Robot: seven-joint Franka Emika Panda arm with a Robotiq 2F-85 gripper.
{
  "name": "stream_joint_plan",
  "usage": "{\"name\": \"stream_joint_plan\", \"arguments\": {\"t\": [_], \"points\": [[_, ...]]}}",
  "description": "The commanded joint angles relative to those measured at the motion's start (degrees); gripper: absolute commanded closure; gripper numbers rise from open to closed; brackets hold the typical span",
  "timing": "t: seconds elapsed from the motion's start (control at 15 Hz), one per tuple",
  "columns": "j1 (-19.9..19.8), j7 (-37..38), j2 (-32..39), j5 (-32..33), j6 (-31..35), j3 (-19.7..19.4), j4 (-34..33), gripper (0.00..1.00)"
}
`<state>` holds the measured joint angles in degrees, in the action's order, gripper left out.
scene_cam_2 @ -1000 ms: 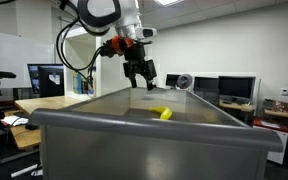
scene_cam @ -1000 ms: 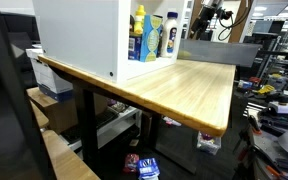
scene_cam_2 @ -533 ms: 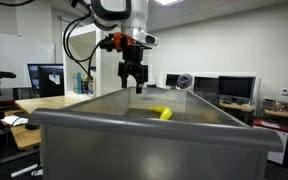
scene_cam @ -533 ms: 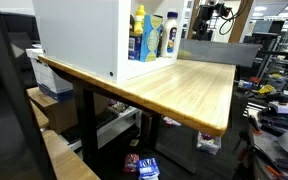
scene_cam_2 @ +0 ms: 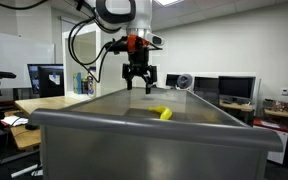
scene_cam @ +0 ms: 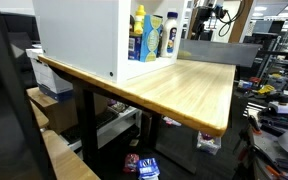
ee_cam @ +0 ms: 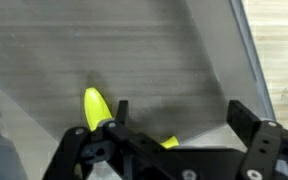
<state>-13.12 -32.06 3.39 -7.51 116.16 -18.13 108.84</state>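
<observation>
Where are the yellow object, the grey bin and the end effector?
yellow object (scene_cam_2: 161, 113), in an exterior view, its middle
grey bin (scene_cam_2: 134, 150), in an exterior view, front wall
end effector (scene_cam_2: 137, 88), in an exterior view, midway between its fingertips

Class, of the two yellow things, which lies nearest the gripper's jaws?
The yellow piece lying in the grey bin, below the gripper, its jaws open; the yellow bottle stands upright in the white cabinet.

Yellow pointed object (scene_cam_2: 161, 114) lying on its side, loose, on floor of grey bin (scene_cam_2: 134, 140).
</observation>
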Motion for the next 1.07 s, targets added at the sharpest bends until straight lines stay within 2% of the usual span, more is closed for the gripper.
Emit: {"name": "stream_joint_plan", "arguments": {"t": [0.0,0.13,0.47,0.67,1.0], "points": [[-2.55,-9.3,0.34,-5.61,1.76,1.19,-0.07,0.0],[-3.15,-11.54,0.5,-8.96,-0.99,1.21,-0.97,0.0],[-3.66,-17.81,-0.27,-10.56,2.76,1.29,0.77,0.0],[-3.5,-14.97,0.2,-9.0,1.6,1.24,-0.28,0.0],[-3.48,-14.97,0.19,-9.0,1.86,1.31,-0.28,0.0]]}}
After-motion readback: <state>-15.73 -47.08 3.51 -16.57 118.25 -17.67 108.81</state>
